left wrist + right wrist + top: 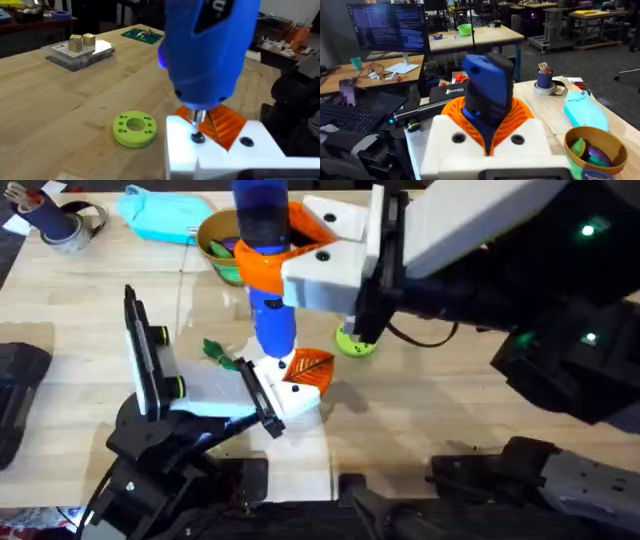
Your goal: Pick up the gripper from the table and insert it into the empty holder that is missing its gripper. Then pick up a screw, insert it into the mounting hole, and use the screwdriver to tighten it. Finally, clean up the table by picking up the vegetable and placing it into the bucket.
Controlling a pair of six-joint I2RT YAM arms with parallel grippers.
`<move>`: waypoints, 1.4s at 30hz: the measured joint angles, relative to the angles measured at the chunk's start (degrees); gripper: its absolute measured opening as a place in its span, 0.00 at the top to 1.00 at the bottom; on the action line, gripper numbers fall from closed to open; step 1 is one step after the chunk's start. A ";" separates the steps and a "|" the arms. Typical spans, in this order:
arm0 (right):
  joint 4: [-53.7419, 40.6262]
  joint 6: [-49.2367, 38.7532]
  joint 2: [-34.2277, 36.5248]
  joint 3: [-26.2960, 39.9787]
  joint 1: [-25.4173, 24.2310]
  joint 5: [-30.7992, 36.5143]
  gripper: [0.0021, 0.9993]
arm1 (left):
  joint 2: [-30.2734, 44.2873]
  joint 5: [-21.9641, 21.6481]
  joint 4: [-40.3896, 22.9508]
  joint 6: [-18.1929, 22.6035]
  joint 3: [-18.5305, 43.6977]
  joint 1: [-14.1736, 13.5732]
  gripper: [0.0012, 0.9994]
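Observation:
The blue screwdriver [268,270] stands upright with my right gripper [285,252] shut on it, orange pads around its body [487,97]. Its thin metal tip [198,120] rests on a dark screw [198,137] in the white gripper piece [295,390], whose orange veined finger [312,367] points right. A second hole [246,142] shows beside the screw. That piece sits at the end of my left gripper [200,395], by a black bar [262,398]. The small dark green vegetable [218,352] lies on the table [440,395] just left of the screwdriver. The bucket [215,230] stands at the back.
A bright green disc with holes [355,343] lies right of the screwdriver. A light blue pouch [165,220] and a tape roll [70,230] sit at the back left. The bucket [595,150] holds toy pieces. A clear box with wooden blocks [80,50] stands farther off.

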 joint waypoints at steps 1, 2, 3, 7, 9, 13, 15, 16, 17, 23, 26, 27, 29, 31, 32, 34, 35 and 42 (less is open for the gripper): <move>0.04 0.00 -0.13 0.00 0.00 0.00 0.98 | 0.00 0.00 0.00 0.00 0.00 0.00 0.99; 0.06 0.01 -0.30 0.00 0.00 0.00 0.98 | 0.00 0.00 0.00 0.00 0.00 0.00 0.99; 0.08 0.02 -0.51 0.00 0.00 0.00 0.98 | 0.00 0.00 0.00 0.00 0.00 0.00 0.99; 0.12 0.15 -1.24 0.00 0.00 -0.02 0.98 | 0.00 0.00 0.00 0.00 0.00 0.00 0.99; 0.04 0.15 -1.30 0.00 0.00 -0.02 0.98 | 0.00 0.00 0.00 0.00 0.00 0.00 0.99; -0.38 0.15 -1.28 0.00 0.00 -0.02 0.98 | 0.00 0.00 0.00 0.00 0.00 0.00 0.99; -0.71 0.15 -1.28 0.00 0.00 -0.01 0.98 | 0.00 0.00 0.00 0.00 0.00 0.00 0.99; -0.79 0.15 -1.23 0.00 0.00 -0.02 0.98 | 0.00 0.00 0.00 0.00 0.00 0.00 0.99; -0.78 0.15 -1.13 0.00 0.00 -0.01 0.98 | 0.00 0.00 0.00 0.00 0.00 0.00 0.99; -0.77 0.22 0.60 0.00 0.00 -0.01 0.98 | 0.00 -0.02 -0.19 -0.06 0.00 0.00 0.99; -0.75 0.34 0.72 0.00 0.00 -0.03 0.98 | 0.00 -0.01 -0.35 -0.20 0.00 0.00 0.99; -0.75 0.36 0.72 0.00 0.00 -0.02 0.98 | 0.00 -0.01 -0.30 -0.20 0.00 0.00 0.99; -0.76 0.37 0.71 0.00 0.00 -0.01 0.98 | 0.00 -0.02 -0.25 -0.20 0.00 0.00 0.99; -0.76 0.37 0.71 0.00 0.00 -0.02 0.98 | 0.00 -0.01 -0.22 -0.20 0.00 0.00 0.99; -0.75 0.37 0.71 0.00 0.00 -0.03 0.98 | 0.00 -0.02 -0.22 -0.22 0.00 0.00 0.99; -0.75 0.36 0.73 0.00 0.00 -0.03 0.98 | 0.00 -0.01 -0.28 -0.29 0.00 0.00 0.99; -0.73 0.35 0.72 0.00 0.01 -0.04 0.98 | 0.00 0.00 -0.28 -0.34 0.00 0.00 0.99; -0.74 0.37 0.71 0.00 0.00 -0.02 0.98 | 0.00 -0.02 -0.17 -0.39 0.00 0.00 0.99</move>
